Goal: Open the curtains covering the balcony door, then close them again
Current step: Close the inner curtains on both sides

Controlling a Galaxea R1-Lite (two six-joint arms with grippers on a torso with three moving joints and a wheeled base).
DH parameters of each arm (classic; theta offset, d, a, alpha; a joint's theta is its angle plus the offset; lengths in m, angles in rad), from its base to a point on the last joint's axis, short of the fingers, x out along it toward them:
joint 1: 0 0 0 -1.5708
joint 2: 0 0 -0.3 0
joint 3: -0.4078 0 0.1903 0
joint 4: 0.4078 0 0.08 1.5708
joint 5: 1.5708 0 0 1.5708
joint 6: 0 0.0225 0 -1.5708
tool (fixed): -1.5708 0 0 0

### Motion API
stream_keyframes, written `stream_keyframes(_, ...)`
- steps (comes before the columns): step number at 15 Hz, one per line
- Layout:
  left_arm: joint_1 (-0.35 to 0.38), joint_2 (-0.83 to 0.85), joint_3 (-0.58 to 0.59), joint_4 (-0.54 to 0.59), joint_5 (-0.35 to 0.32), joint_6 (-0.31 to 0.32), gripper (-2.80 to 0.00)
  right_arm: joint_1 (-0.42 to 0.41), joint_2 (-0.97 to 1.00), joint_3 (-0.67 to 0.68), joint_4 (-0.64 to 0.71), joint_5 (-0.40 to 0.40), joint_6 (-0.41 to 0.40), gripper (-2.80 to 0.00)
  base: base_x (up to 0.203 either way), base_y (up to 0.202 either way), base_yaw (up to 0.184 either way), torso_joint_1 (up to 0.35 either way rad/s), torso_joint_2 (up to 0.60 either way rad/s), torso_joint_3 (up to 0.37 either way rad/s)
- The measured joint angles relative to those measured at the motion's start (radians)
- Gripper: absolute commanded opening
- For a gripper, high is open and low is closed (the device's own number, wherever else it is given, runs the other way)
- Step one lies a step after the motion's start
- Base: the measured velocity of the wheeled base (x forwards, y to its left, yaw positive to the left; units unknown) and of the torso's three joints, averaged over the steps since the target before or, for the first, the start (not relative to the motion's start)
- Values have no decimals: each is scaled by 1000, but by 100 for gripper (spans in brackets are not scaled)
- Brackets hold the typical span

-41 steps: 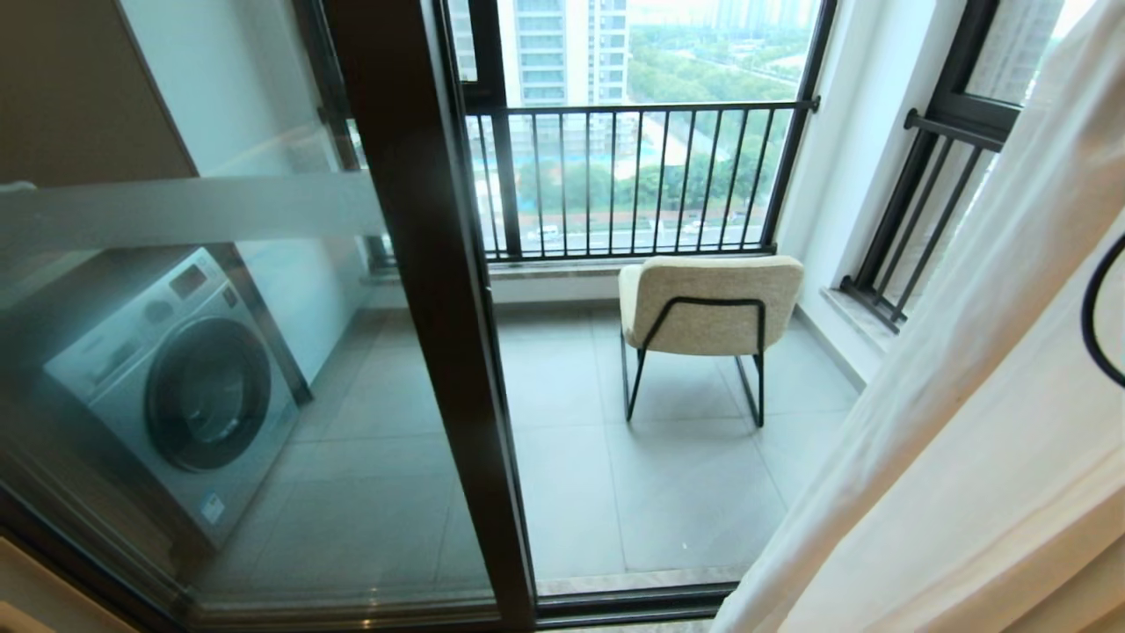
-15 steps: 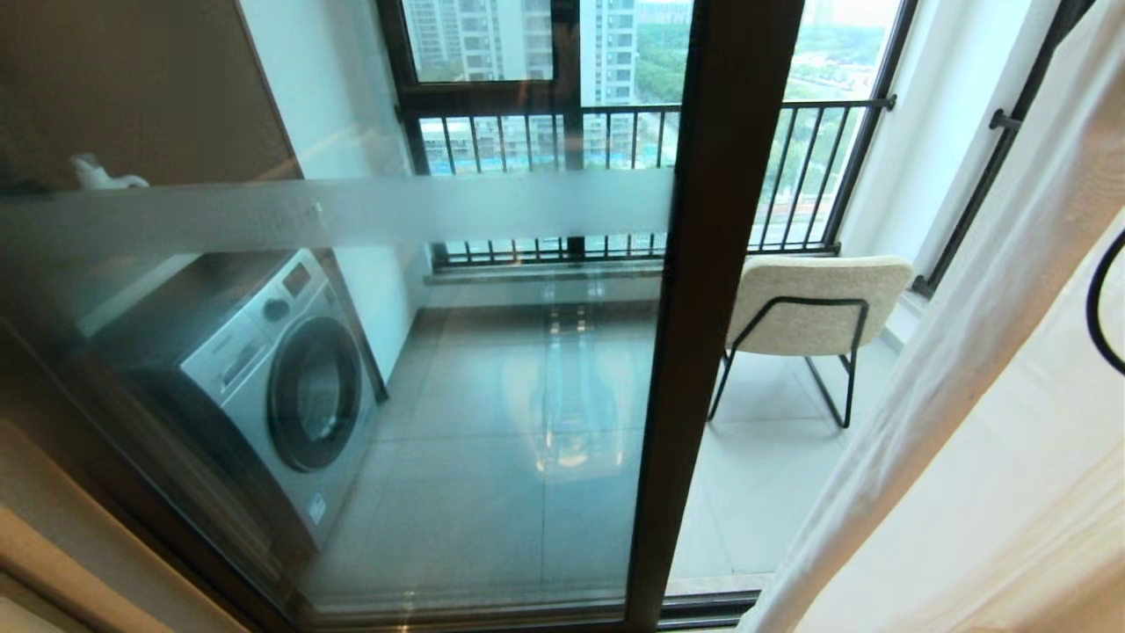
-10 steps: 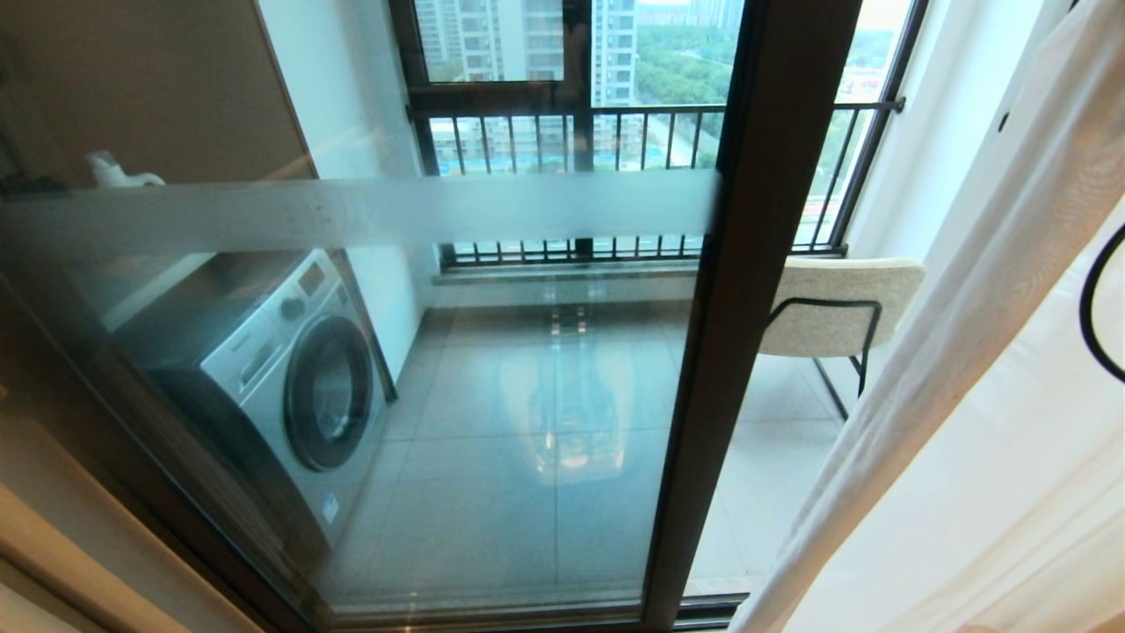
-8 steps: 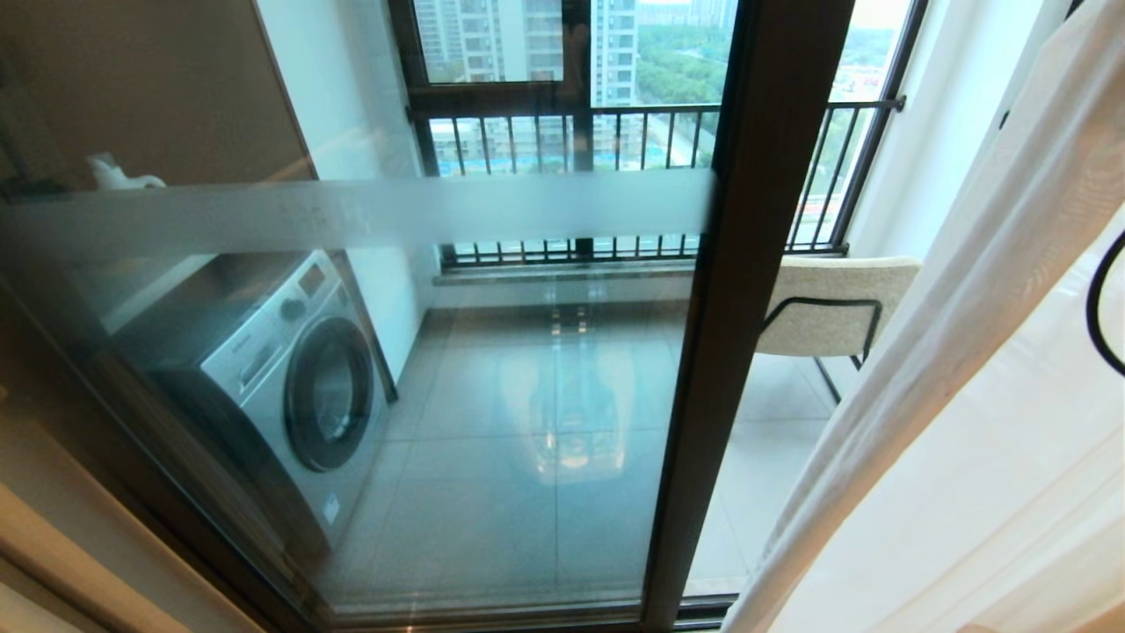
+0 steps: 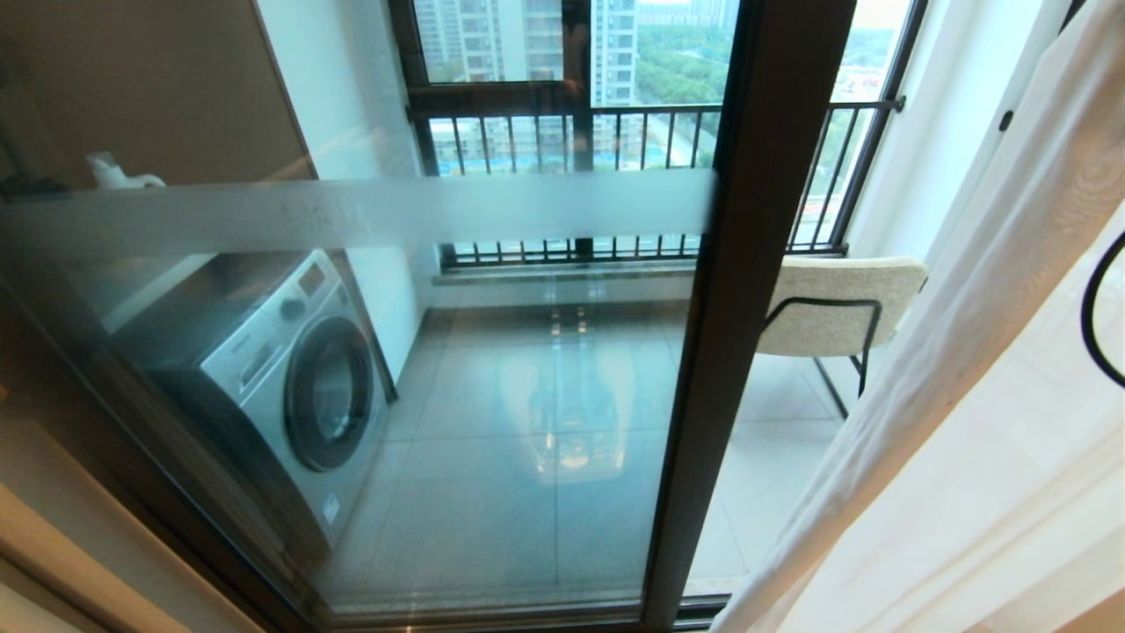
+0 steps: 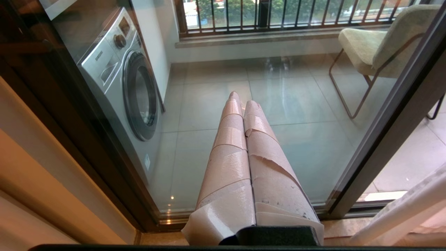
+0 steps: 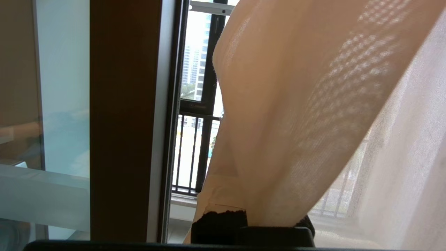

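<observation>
The balcony door (image 5: pixel 492 396) fills the head view: clear glass with a frosted white band (image 5: pixel 352 211) and a dark upright frame (image 5: pixel 747 308). The sheer white curtains (image 5: pixel 967 396) hang bunched at the right, leaving most of the glass uncovered. In the right wrist view my right gripper (image 7: pixel 240 52) is shut on the curtain (image 7: pixel 400 157), whose fabric drapes over the taped fingers beside the door frame (image 7: pixel 122 122). My left gripper (image 6: pixel 243 99) hangs low before the glass (image 6: pixel 296 146), shut on nothing. Neither arm shows in the head view.
Behind the glass stand a grey washing machine (image 5: pixel 290 387) at the left and a cream chair (image 5: pixel 839 303) at the right, with a black railing (image 5: pixel 642 176) beyond. A tan strip (image 5: pixel 53 563) borders the door at the lower left. A black cable loop (image 5: pixel 1090 316) lies over the curtain.
The whole picture has shifted right, so the camera moved left along the door, while the curtain kept its place in the picture. Over the last half second almost nothing has moved.
</observation>
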Motion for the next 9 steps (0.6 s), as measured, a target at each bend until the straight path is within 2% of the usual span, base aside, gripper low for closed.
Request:
stream_keyframes(3, 0, 0, 0, 0, 1, 0, -280, 14, 1, -15, 4, 0, -9, -280, 0, 0, 0, 0, 0, 0)
stream_keyframes(9, 0, 0, 0, 0, 0, 0, -280, 111, 51, -128, 18, 0, -55, -280, 0, 0, 0, 0, 0, 0)
